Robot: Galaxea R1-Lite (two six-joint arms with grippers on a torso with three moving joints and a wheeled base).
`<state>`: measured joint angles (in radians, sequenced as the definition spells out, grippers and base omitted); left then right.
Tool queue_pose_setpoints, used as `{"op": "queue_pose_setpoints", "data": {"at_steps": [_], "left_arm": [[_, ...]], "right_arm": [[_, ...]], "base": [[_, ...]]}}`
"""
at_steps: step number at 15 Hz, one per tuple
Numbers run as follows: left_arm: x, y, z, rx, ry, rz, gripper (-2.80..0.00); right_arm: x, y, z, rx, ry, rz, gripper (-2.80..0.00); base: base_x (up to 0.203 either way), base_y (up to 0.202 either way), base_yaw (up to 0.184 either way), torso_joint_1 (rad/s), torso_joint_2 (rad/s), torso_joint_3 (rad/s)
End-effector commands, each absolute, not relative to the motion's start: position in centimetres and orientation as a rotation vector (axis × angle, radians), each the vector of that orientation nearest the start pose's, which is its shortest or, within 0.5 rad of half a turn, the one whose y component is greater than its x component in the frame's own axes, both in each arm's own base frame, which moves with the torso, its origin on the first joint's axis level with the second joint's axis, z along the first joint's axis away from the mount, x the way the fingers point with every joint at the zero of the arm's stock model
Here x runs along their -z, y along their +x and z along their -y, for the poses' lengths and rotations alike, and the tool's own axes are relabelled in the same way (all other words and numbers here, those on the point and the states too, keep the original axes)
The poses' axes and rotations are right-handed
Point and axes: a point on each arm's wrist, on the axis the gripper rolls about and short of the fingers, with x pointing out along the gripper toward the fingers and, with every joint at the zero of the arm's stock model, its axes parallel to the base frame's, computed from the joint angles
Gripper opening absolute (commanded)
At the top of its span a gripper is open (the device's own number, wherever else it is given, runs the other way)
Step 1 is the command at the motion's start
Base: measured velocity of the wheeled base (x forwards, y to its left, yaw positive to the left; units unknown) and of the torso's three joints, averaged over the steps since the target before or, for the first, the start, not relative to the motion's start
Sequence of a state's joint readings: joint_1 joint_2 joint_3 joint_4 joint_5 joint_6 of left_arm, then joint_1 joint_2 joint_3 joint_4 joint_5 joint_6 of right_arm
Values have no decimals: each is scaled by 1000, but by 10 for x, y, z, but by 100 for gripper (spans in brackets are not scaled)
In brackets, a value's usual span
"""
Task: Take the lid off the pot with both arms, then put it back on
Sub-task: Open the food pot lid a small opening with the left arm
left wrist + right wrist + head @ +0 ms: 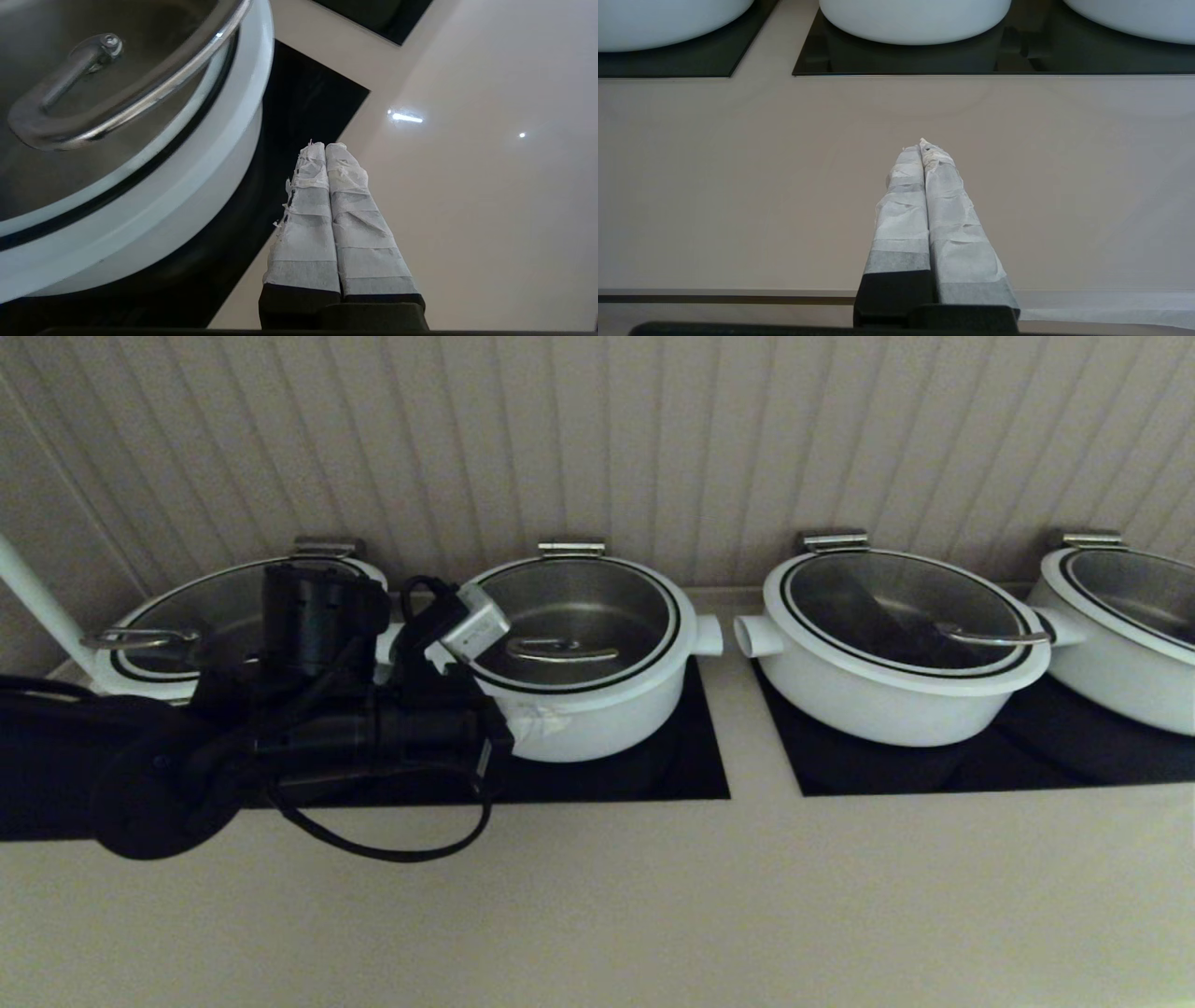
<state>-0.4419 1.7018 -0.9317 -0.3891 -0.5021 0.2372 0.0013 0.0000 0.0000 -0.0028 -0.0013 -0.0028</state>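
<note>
The pot (597, 709) is standing on a black cooktop panel (691, 775) set into the table (597, 915), second from the robot's left in a row of white pots. The lid (574, 616) is sitting closed on it, glass centre, broad white rim and thin black ring all seated evenly. Its curved steel handle (563, 651) is running side to side across the row.

The left pincer (325, 148) is hanging just beside the pot's wall with its taped fingers pressed together and gripping nothing; the lid is lying above and to its side. The right pincer (924, 147) is likewise closed and empty, over bare table in front of the cooktops, well apart from the pot. The left arm is judged nearer. Both pincers are needing to open before any grasp.
</note>
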Motion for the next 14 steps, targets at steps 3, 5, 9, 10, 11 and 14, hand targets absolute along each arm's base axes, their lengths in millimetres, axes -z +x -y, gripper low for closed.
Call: {"op": "queue_pose_setpoints", "data": {"at_steps": [3, 5, 9, 10, 11, 14], "left_arm": [[-190, 291, 148, 940, 190, -295, -280], [-191, 297, 149, 910, 179, -297, -280], [-187, 311, 147, 863, 181, -253, -280], [-187, 312, 146, 839, 178, -255, -280], [-187, 312, 146, 823, 167, -261, -280], [-186, 314, 143, 805, 160, -266, -280]], "right_arm": [[-76, -23, 0, 0, -3, 3, -280], [-76, -23, 0, 0, -3, 3, -280], [-76, -23, 0, 0, -3, 3, -280], [-76, -23, 0, 0, -3, 3, -280], [-76, -23, 0, 0, -3, 3, -280], [-76, -23, 0, 0, -3, 3, -280]], "base": [[0, 0, 0, 0, 0, 0], [0, 0, 0, 0, 0, 0], [0, 0, 0, 0, 0, 0], [0, 0, 0, 0, 0, 0], [0, 0, 0, 0, 0, 0], [0, 0, 0, 0, 0, 0]]}}
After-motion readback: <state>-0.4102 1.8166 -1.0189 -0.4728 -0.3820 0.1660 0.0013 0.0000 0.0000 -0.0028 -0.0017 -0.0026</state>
